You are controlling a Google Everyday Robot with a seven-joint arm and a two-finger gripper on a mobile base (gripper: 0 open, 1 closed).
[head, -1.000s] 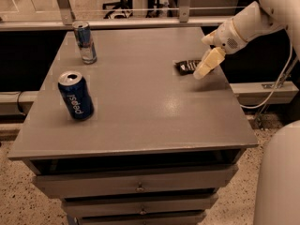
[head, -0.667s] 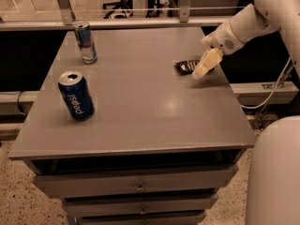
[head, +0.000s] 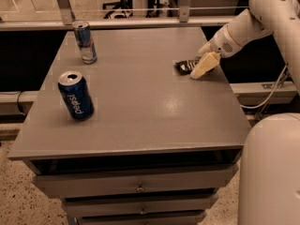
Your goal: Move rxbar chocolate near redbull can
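The rxbar chocolate (head: 184,66), a small dark flat bar, lies on the grey table (head: 140,107) at its right side. My gripper (head: 202,65) is low over the bar's right end, with a pale fingertip (head: 204,64) covering part of it. The redbull can (head: 85,41), slim and silver-blue, stands upright at the table's far left corner, well apart from the bar.
A wider blue Pepsi can (head: 75,95) stands upright at the left front of the table. Drawers (head: 136,186) run below the tabletop. A rail (head: 140,11) runs behind the table. My white arm (head: 253,22) and base (head: 272,172) fill the right side.
The gripper has stayed at the bar's right end, with only a slight shift. The bar and both cans have not moved.
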